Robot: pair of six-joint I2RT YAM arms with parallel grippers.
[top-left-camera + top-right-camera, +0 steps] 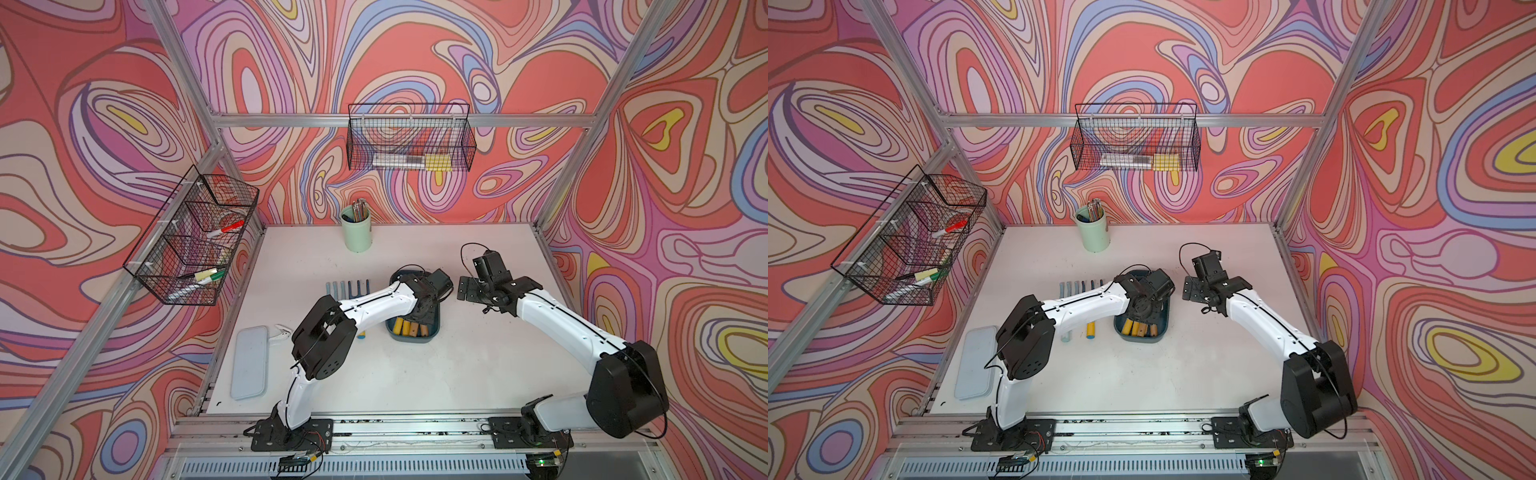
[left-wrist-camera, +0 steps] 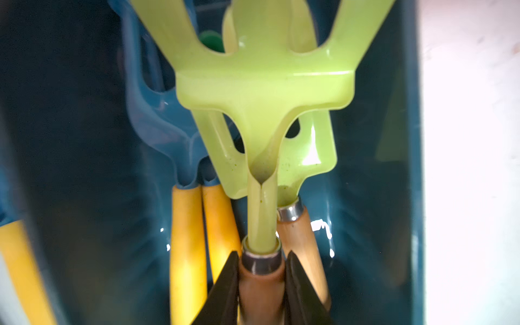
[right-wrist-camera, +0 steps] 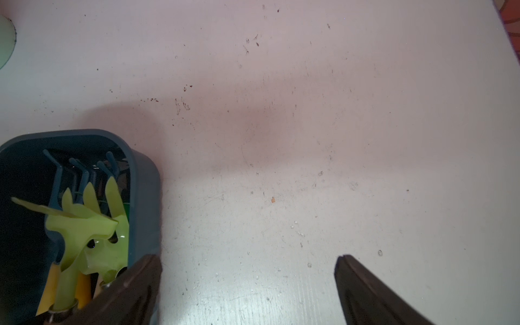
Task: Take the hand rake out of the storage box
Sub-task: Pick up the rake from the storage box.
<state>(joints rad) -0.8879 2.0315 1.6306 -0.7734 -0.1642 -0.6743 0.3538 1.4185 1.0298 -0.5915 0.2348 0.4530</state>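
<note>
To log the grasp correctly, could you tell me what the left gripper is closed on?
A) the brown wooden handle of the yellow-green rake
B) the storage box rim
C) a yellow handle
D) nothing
A: the left wrist view shows the left gripper with its black fingers pressed on either side of the brown handle of the yellow-green rake, inside the storage box.

The scuffed white counter point(image 1: 457, 374) is enclosed by walls point(image 1: 415, 54) printed with swirling red, pink, lilac and yellow bands. Black wire baskets point(image 1: 411, 141) are hung from aluminium frame bars point(image 1: 291, 121).
</note>
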